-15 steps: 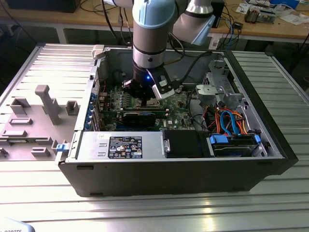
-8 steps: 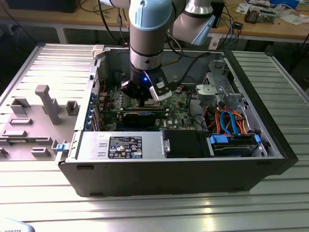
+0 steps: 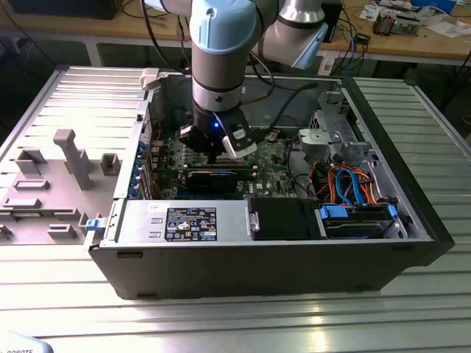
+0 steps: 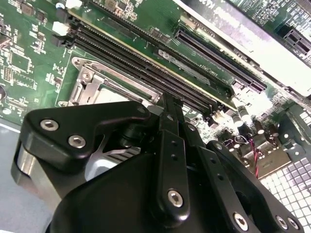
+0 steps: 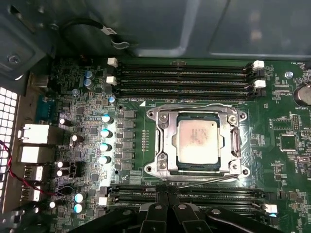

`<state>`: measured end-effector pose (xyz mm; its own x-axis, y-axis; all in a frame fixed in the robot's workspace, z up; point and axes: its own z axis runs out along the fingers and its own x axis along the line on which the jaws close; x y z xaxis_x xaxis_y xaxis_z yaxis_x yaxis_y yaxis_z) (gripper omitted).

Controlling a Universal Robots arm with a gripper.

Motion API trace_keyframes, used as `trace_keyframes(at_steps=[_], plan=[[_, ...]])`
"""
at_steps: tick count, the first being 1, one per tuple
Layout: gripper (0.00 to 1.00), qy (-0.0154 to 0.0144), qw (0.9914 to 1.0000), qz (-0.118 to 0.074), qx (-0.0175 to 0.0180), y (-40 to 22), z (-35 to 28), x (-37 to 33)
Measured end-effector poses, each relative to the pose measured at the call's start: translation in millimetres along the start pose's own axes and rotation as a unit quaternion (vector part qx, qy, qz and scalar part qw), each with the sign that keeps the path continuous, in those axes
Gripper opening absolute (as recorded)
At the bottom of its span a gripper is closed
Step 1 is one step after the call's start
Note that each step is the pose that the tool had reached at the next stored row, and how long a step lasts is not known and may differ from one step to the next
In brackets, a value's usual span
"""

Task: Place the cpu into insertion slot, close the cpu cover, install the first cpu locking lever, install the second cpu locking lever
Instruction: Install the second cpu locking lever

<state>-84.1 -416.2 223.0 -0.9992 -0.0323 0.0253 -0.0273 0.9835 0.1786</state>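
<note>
In the first wrist view the cpu (image 5: pixel 198 141), a silvery-tan square, lies in the insertion slot (image 5: pixel 197 167) on the green motherboard. The cpu cover (image 5: pixel 164 145), a silver frame, lies flat around it. One thin locking lever (image 5: pixel 194 105) runs along the frame's far side. A second lever (image 5: pixel 209 179) runs slightly slanted along the side nearest my gripper (image 5: pixel 166 191). My black fingers are together just beside that side, holding nothing I can see. In the second wrist view the gripper (image 4: pixel 167 99) tip sits by the socket frame (image 4: pixel 92 85). In the exterior view the gripper (image 3: pixel 217 153) is low inside the computer case.
Long black memory slots (image 5: pixel 184 75) flank the socket on both sides. Capacitors (image 5: pixel 104 138) stand beside it. A black card (image 3: pixel 213 180), a metal drive cage (image 3: pixel 335 136) and blue and orange cables (image 3: pixel 353 184) sit inside the case. A grey fixture tray (image 3: pixel 59 184) lies at the exterior view's left.
</note>
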Motion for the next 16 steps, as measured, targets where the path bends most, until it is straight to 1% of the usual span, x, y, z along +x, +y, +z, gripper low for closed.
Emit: trace_keyframes(at_steps=[2, 3, 4, 7, 10, 13, 16], plan=[[0.11, 0.0011, 1.00000, 0.000, -0.0015, -0.2, 1.1, 0.2], [0.11, 0.0032, 0.99999, 0.001, -0.0020, -0.3, 2.1, 0.2], [0.11, 0.0037, 0.99999, 0.001, -0.0019, -0.3, 2.2, 0.2], [0.11, 0.0036, 0.99999, 0.001, -0.0027, -0.6, 3.8, 0.2], [0.11, 0.0036, 0.99997, 0.001, -0.0063, -0.9, 6.1, 2.7], [0.11, 0.0034, 0.99993, 0.000, -0.0110, -1.2, 8.6, 6.1], [0.11, 0.0034, 0.99991, 0.000, -0.0126, -1.8, 11.7, 7.3]])
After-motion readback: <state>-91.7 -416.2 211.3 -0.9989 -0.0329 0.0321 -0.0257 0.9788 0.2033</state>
